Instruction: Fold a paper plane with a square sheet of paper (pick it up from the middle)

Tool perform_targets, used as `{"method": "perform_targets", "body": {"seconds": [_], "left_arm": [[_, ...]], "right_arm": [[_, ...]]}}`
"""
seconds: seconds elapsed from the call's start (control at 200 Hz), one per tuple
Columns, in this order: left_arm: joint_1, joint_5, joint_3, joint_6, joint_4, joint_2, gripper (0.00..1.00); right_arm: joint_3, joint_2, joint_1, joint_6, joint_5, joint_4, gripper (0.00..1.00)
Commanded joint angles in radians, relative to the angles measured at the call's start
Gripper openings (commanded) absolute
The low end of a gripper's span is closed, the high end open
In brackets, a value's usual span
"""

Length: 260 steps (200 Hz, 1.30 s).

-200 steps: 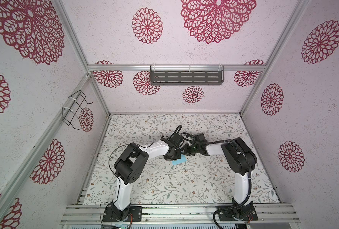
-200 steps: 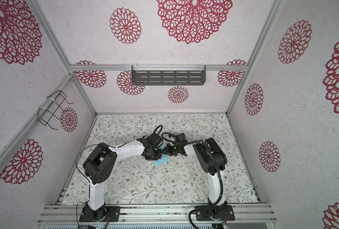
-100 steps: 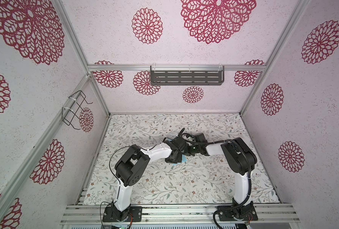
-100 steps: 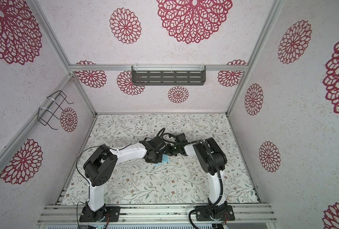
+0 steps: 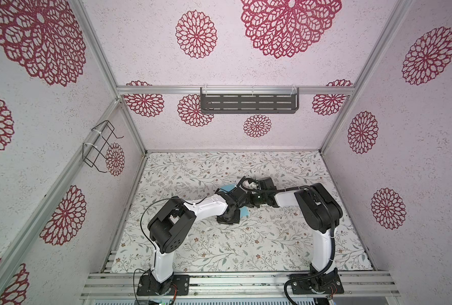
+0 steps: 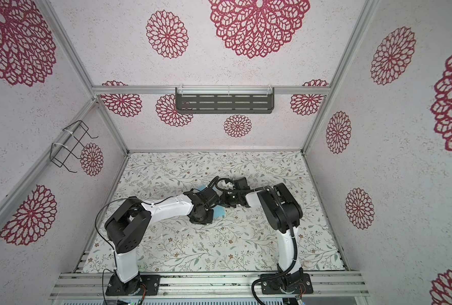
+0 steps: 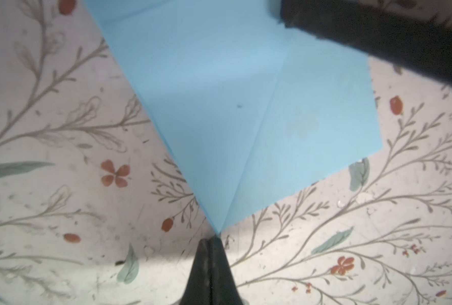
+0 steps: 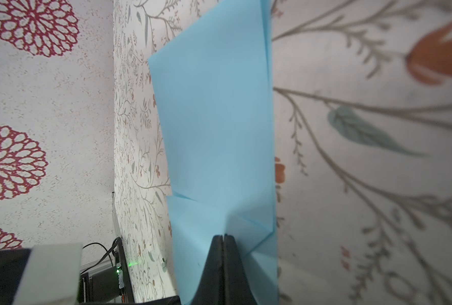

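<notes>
Both top views: light-blue paper sheet (image 5: 226,188) at the middle of the floral table (image 5: 219,253), mostly hidden under both wrists.
Left wrist: left gripper (image 7: 211,239) clenched, tips at the sheet's pointed corner; grasp unclear.
Right wrist: right gripper (image 8: 222,237) clenched against the creased sheet; grasp unclear, near edge cut off.

The light-blue paper (image 7: 232,92), part-folded with a crease running to one pointed corner, lies near the middle of the floral mat (image 5: 219,237).
</notes>
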Motion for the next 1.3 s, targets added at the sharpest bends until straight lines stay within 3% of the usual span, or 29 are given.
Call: {"method": "perform_targets", "body": {"seconds": [0.0, 0.135, 0.2, 0.295, 0.43, 0.57, 0.8, 1.296], "left_arm": [[0.011, -0.024, 0.006, -0.008, -0.012, -0.079, 0.00], [0.057, -0.015, -0.025, -0.035, 0.078, -0.154, 0.05], [0.083, 0.005, -0.046, -0.052, 0.137, -0.174, 0.09], [0.119, 0.072, -0.072, -0.076, 0.238, -0.185, 0.16], [0.159, 0.191, -0.069, -0.100, 0.362, -0.157, 0.18], [0.172, 0.202, -0.019, -0.094, 0.373, -0.095, 0.17], [0.207, 0.128, 0.006, -0.104, 0.313, -0.025, 0.06], [0.216, 0.120, -0.052, -0.118, 0.324, -0.037, 0.05]], "right_arm": [[0.011, -0.009, -0.003, 0.008, 0.047, -0.060, 0.03], [0.012, -0.084, -0.005, 0.032, 0.024, -0.019, 0.08], [-0.002, -0.120, -0.007, 0.047, 0.026, 0.009, 0.15], [-0.047, -0.163, -0.018, 0.087, 0.038, 0.073, 0.26], [-0.110, -0.197, -0.040, 0.129, 0.073, 0.131, 0.38], [-0.130, -0.187, -0.050, 0.150, 0.077, 0.148, 0.40], [-0.111, -0.138, -0.045, 0.160, 0.008, 0.167, 0.41], [-0.017, -0.029, 0.015, 0.118, -0.103, 0.131, 0.39]]}}
